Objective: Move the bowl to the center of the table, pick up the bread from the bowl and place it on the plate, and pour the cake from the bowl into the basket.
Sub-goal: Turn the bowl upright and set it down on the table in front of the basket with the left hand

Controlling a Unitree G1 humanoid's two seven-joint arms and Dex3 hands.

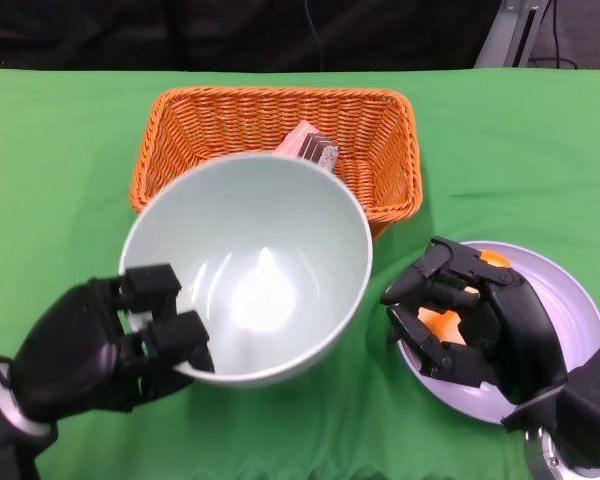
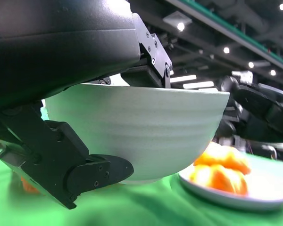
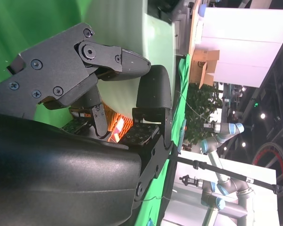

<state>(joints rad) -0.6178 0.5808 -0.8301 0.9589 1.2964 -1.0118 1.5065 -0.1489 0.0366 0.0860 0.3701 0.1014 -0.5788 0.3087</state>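
The pale green bowl (image 1: 250, 270) is empty and is held tilted in the air at the basket's front edge. My left hand (image 1: 110, 345) grips its near-left rim, fingers inside and outside the wall. In the left wrist view the bowl (image 2: 146, 127) hangs clear of the cloth with my left hand (image 2: 61, 155) around it. A pink wrapped cake (image 1: 310, 145) lies in the orange wicker basket (image 1: 380, 150). Orange bread (image 1: 442, 325) lies on the white plate (image 1: 570, 300) at the right. My right hand (image 1: 480, 320) hovers over the bread (image 2: 221, 167), fingers closed and holding nothing.
A green cloth covers the table. The basket stands at the back centre, with the bowl's far rim overlapping its front edge in the head view. Plate (image 2: 236, 197) and bowl are close together. Bare cloth lies at the far left and far right.
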